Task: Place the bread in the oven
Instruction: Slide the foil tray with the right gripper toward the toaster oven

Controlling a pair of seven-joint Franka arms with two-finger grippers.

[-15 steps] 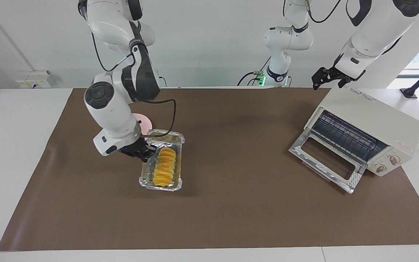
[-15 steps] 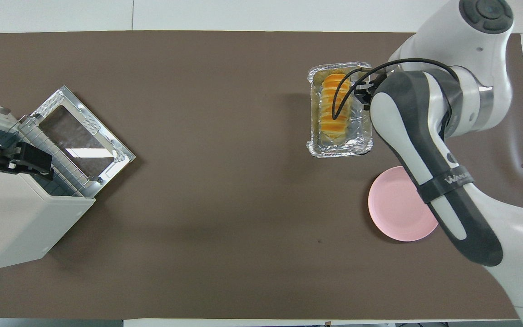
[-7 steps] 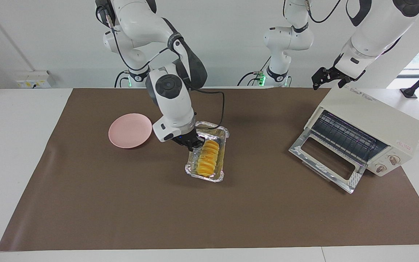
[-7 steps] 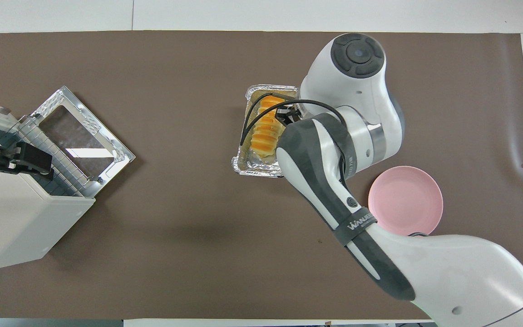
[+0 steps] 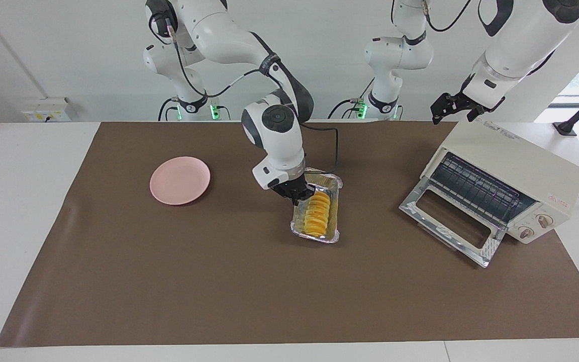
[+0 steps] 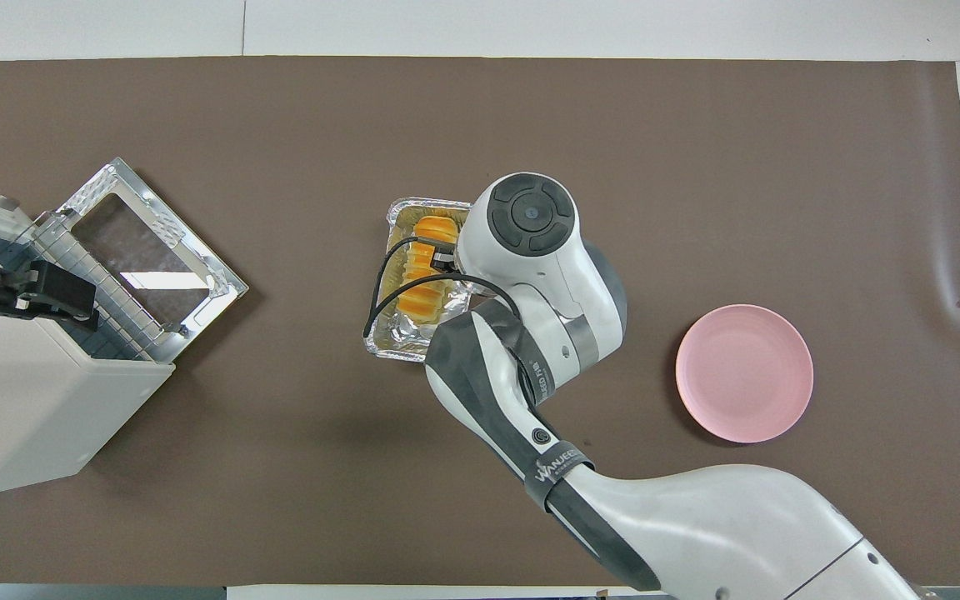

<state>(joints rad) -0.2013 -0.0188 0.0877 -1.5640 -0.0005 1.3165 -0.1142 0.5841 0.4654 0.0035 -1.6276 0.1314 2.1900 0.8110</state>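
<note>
The yellow-orange ridged bread (image 5: 316,213) (image 6: 426,279) lies in a crinkled foil tray (image 5: 314,236) (image 6: 388,342) at the middle of the brown mat. My right gripper (image 5: 303,193) is shut on the tray's rim at the side toward the pink plate; in the overhead view the arm's wrist covers it. The cream-white oven (image 5: 515,161) (image 6: 22,408) stands at the left arm's end of the table. Its glass door (image 5: 450,221) (image 6: 147,250) is dropped open and the wire rack shows. My left gripper (image 5: 449,108) (image 6: 38,292) hangs open over the oven's top.
A round pink plate (image 5: 180,180) (image 6: 744,372) lies bare on the mat toward the right arm's end. The brown mat (image 5: 289,301) covers most of the white table. The left arm's base stands at the table's robot-side edge.
My right gripper has carried the foil tray with the bread from beside the pink plate to the mat's middle, toward the oven. The left arm has not moved.
</note>
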